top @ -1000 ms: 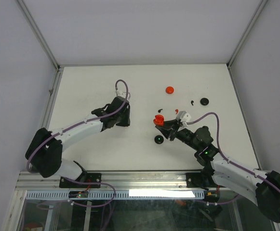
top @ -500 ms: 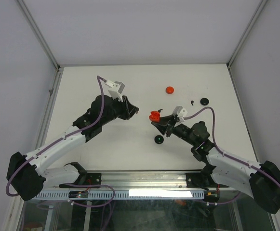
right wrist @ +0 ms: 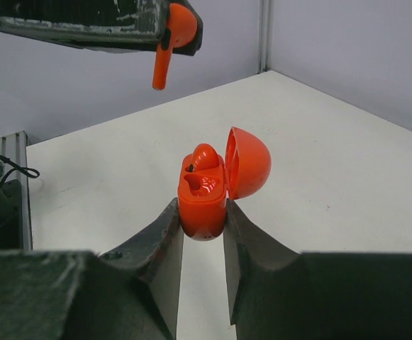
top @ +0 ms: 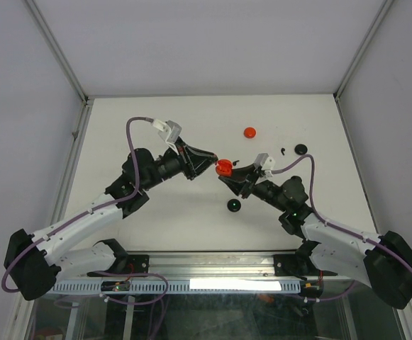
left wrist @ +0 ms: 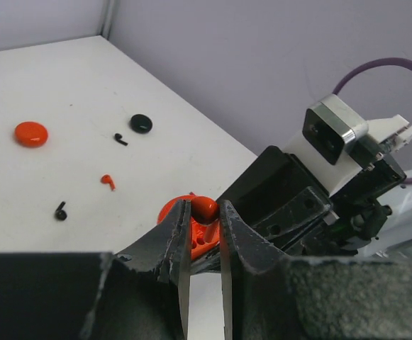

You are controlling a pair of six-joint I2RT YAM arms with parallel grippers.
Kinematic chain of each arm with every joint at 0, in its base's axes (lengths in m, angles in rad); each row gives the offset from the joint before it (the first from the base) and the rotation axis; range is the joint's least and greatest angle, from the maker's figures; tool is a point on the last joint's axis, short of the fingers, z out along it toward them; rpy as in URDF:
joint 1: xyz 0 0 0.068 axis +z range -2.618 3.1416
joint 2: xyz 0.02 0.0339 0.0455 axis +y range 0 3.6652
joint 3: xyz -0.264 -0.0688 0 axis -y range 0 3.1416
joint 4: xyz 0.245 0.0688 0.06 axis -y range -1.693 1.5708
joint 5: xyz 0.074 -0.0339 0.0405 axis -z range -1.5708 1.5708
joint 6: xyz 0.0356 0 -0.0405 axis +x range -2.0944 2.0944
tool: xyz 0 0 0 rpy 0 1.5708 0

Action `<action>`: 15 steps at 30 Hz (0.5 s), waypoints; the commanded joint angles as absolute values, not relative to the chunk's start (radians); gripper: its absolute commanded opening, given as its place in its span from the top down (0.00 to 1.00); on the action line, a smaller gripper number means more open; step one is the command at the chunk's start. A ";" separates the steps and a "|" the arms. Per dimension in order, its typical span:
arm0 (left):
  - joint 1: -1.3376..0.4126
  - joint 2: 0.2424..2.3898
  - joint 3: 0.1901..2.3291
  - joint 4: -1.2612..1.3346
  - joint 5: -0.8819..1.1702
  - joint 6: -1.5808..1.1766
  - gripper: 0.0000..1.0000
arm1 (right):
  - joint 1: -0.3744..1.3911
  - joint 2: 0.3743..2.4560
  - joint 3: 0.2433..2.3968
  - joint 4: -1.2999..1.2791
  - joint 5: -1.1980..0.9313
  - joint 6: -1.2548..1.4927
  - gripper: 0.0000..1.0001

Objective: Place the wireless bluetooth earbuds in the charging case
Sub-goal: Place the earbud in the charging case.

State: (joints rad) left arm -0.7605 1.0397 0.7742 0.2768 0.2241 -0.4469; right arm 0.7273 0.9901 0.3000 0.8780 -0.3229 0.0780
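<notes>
Red comma-shaped plastic earbud (right wrist: 175,27) is pinched at its bulb by the left tool (left wrist: 203,214). Its short stem points down, and it hangs in the air above the middle of the white desk (top: 142,127). It is not in the case: in the right wrist view it sits above and clear of the opening.

Just right of it is the red egg-shaped charging case (right wrist: 202,202), also lifted off the desk. The right tool (right wrist: 203,227) is clenched on both sides of the case's lower half. The hinged lid (right wrist: 252,163) stands open and tipped back. Rounded red shapes show in the top of the case, but I cannot tell whether an earbud already sits there.

Three more small earbuds lie loose on the desk beyond the case:
- a black earbud (left wrist: 61,210) nearest to the case
- a small red earbud (left wrist: 107,181) a little farther off
- a second black earbud (left wrist: 120,139) just beside a black round disc (left wrist: 141,123) at the far right

A red round disc (left wrist: 31,133) lies on the far side of the case, well apart from the black one. Another black round disc with a green spot (top: 233,205) lies on the near side, below the two tools. Purple cables loop off both arms.
</notes>
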 commanded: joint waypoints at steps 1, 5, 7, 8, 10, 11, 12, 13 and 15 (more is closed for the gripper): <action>-0.804 1.073 0.766 0.434 0.266 -0.425 1.00 | 0.739 0.981 0.350 0.971 -0.337 0.097 1.00; -0.835 1.101 0.768 0.463 0.250 -0.396 1.00 | 0.741 0.974 0.351 0.971 -0.333 0.097 1.00; -0.848 1.109 0.767 0.463 0.241 -0.376 1.00 | 0.742 0.970 0.349 0.973 -0.333 0.098 1.00; -0.854 1.112 0.766 0.464 0.232 -0.367 1.00 | 0.742 0.968 0.348 0.974 -0.333 0.099 1.00; -0.859 1.116 0.758 0.467 0.218 -0.359 1.00 | 0.742 0.966 0.346 0.976 -0.335 0.101 1.00; -0.860 1.117 0.756 0.472 0.216 -0.354 1.00 | 0.742 0.965 0.347 0.977 -0.334 0.101 1.00; -0.861 1.118 0.753 0.472 0.210 -0.350 1.00 | 0.742 0.963 0.347 0.977 -0.334 0.101 1.00; -0.862 1.120 0.752 0.472 0.206 -0.347 1.00 | 0.743 0.961 0.347 0.976 -0.334 0.101 1.00; -0.864 1.124 0.752 0.471 0.199 -0.336 1.00 | 0.743 0.955 0.348 0.976 -0.334 0.101 1.00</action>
State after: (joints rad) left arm -0.8520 1.1194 0.7586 0.4004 0.2321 -0.3847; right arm 0.7376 0.9871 0.3069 0.8974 -0.3302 0.0959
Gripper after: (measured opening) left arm 0.179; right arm 0.280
